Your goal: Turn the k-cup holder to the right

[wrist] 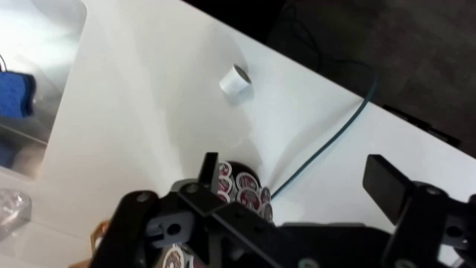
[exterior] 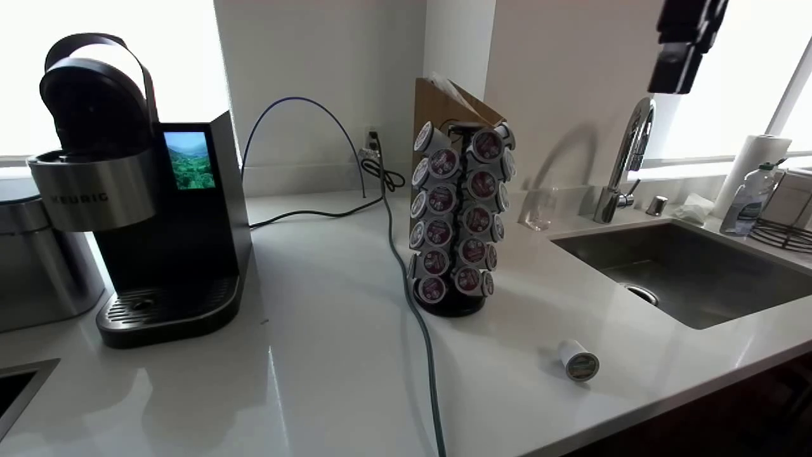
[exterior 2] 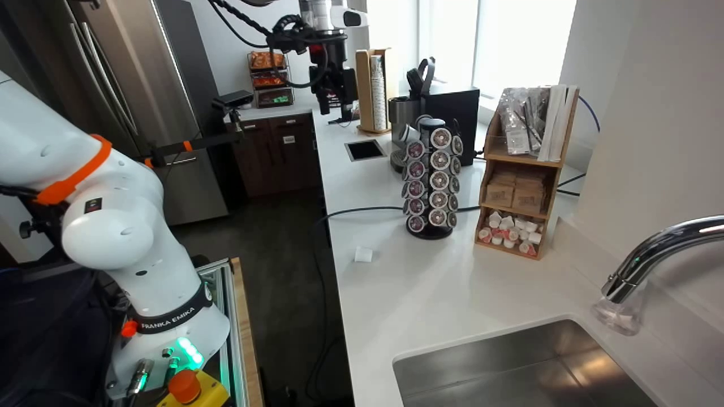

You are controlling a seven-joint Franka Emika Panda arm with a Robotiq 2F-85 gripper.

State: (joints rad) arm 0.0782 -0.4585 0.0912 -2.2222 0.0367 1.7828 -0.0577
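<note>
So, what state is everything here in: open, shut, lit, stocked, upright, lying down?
Pod rack: upright, stocked
Jaws: wide apart, holding nothing
Robot arm: green base light lit
Loose pod: on its side on the counter
Coffee machine: lid raised, screen lit
Fridge: shut
Drawers: shut
Tap: no water seen running
Sponge: lying in the sink
</note>
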